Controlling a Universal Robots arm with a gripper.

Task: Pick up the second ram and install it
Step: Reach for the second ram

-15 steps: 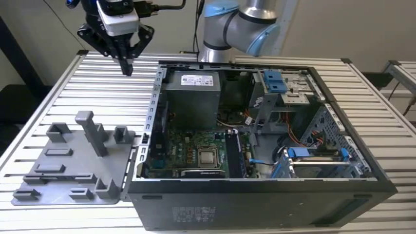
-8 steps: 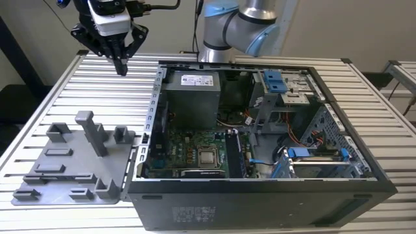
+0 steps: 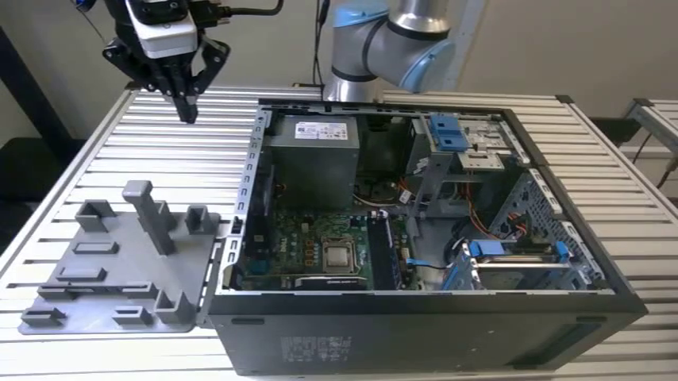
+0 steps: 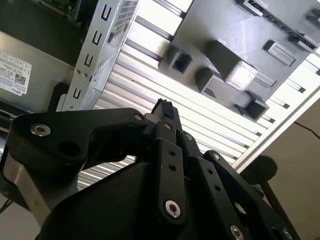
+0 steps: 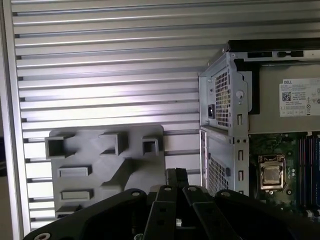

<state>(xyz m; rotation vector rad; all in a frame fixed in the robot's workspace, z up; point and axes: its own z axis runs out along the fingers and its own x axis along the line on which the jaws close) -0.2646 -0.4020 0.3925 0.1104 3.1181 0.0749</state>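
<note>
Your gripper (image 3: 190,115) hangs high at the exterior view's left, pointing straight down. Its two black fingers (image 3: 184,97) are drawn together into a single narrow tip, and you can see nothing between them. Your arm (image 3: 394,36), silver with blue caps, bends at the back near the middle of that view. In both wrist views you're looking down along the black linkages (image 5: 165,210) to the fingertips (image 5: 171,178), which are pressed flat against each other.
</note>
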